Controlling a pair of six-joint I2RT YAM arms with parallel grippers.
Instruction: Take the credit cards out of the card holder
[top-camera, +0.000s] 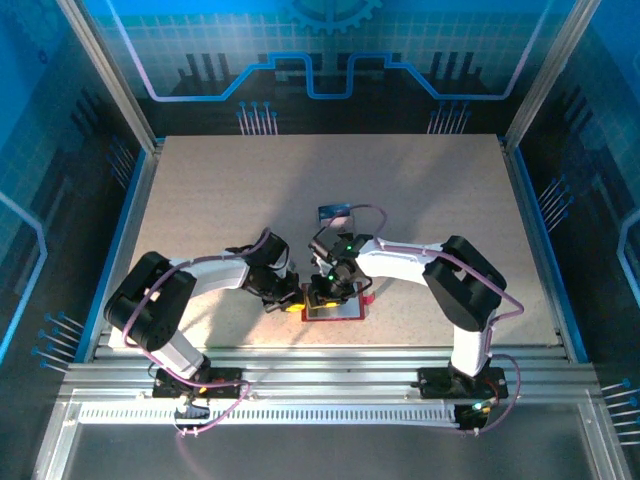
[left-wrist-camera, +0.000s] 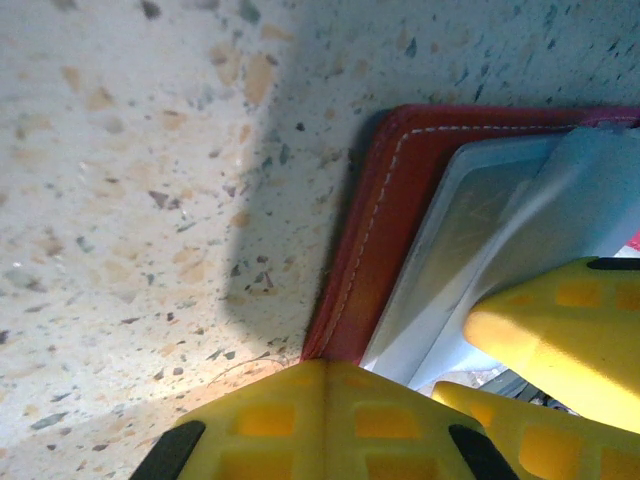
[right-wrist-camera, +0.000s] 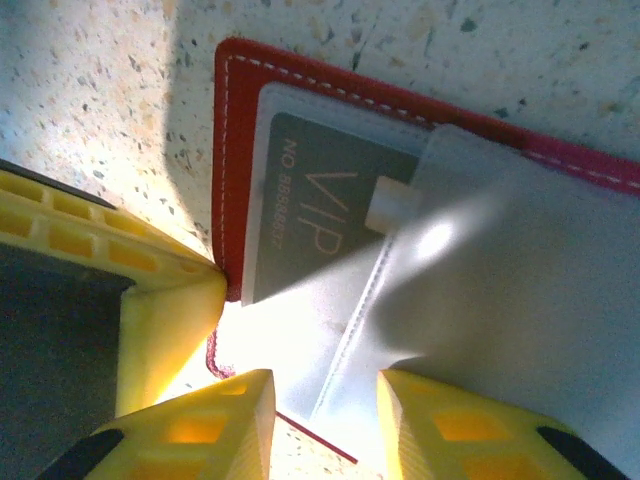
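Yellow ribbed tips of my right gripper (right-wrist-camera: 325, 385) stand apart over a shiny see-through pocket, which is cut off at the edge. My left gripper (left-wrist-camera: 322, 395) is closed tight, touching a corner of the red stitched card holder (right-wrist-camera: 232, 150). A grey card (right-wrist-camera: 310, 200) marked VIP sits inside a pocket, half hidden. Farther off, a small blue card (top-camera: 336, 213) lies on the speckled surface (top-camera: 220, 200).

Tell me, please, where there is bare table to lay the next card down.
The far half of the table, beyond the blue card, is bare. So are the left side, beyond the left arm, and the right side, beyond the right arm. It is crowded at near centre, where the left gripper and right gripper meet over the card holder.
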